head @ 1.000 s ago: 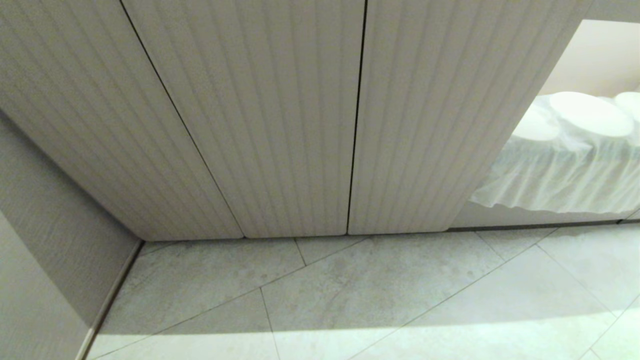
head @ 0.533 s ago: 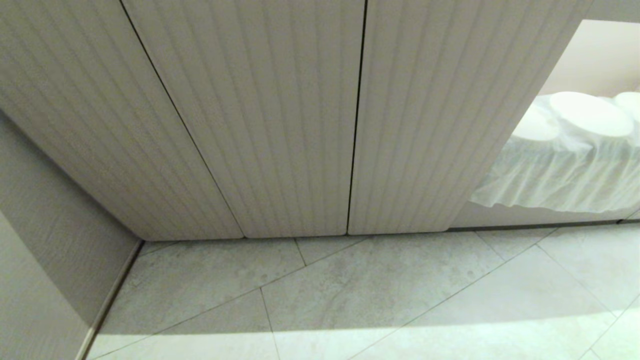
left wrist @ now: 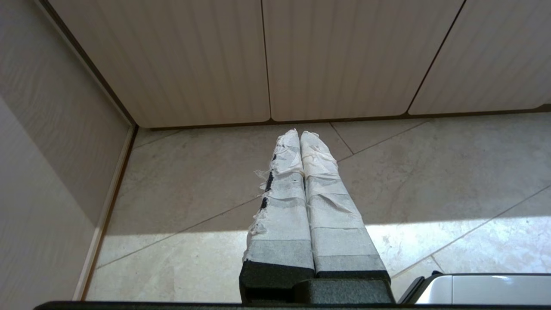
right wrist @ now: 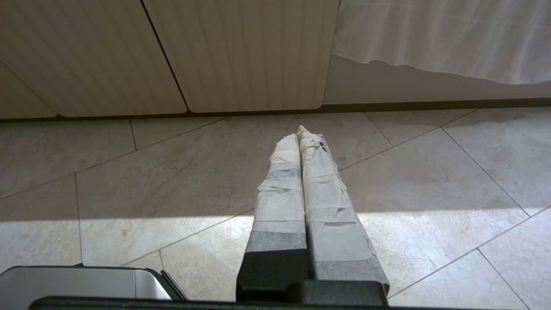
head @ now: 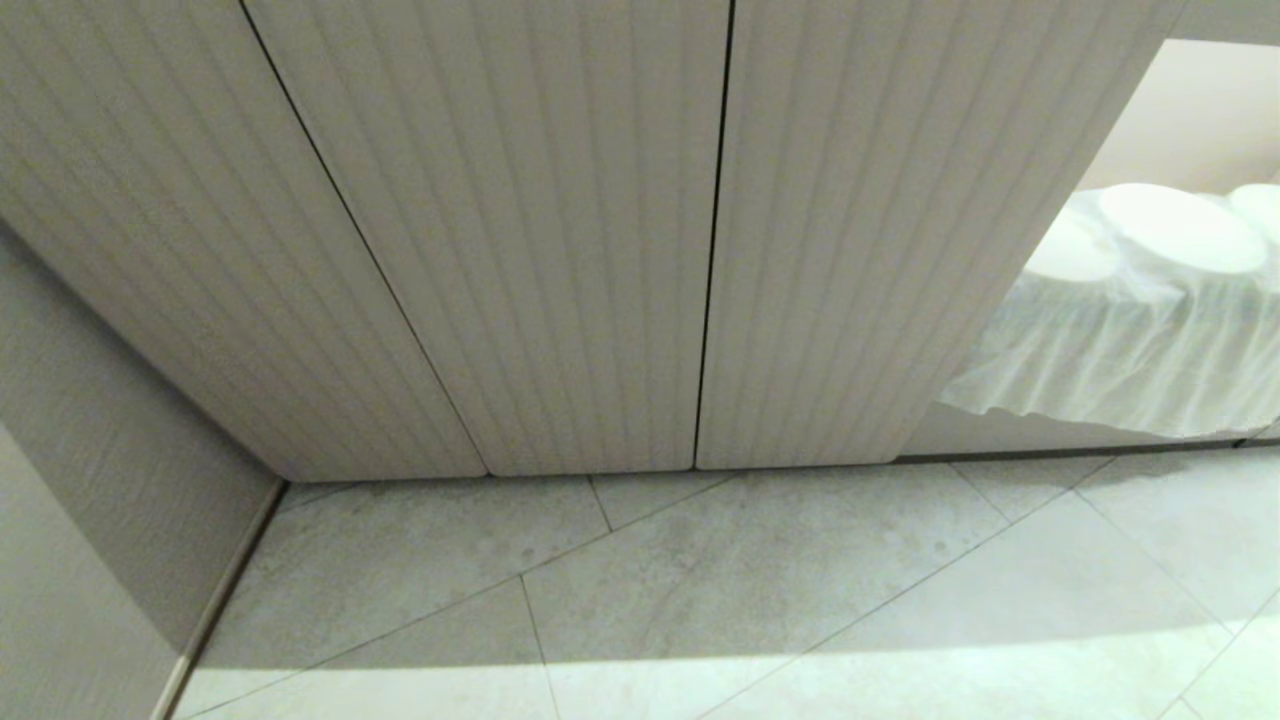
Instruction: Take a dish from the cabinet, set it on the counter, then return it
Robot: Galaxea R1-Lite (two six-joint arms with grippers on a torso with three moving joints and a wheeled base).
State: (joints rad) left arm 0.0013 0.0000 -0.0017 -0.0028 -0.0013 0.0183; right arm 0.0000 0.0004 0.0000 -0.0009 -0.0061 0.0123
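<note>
**Only the cloth has moved; cabinet doors shut**

Only the cloth has moved a little since the earlier head pictures. The doors and the floor sit in the same spots.

The cabinet (head: 560,250) fills the upper left and middle of the head view. Its three tall ribbed doors are shut, with thin dark lines between them. The dish cannot be seen. If it is in the cabinet, the shut doors hide it.

At the right edge of the head view a white cloth (head: 1120,350) hangs down over an opening. Some round white things (head: 1180,228) lie on top of it, in the upper right.

The floor (head: 760,580) has big grey tiles. A bright strip of light runs along the bottom of the frame.

No arm shows in the head view. In the left wrist view the left gripper (left wrist: 300,134) sits in the middle of the frame, above the floor, pointing at the doors. Its two taped fingers (left wrist: 284,202) are pressed together and hold nothing.

In the right wrist view the right gripper (right wrist: 300,134) is in the middle too, above the tiles. Its fingers are also pressed together and empty.
</note>
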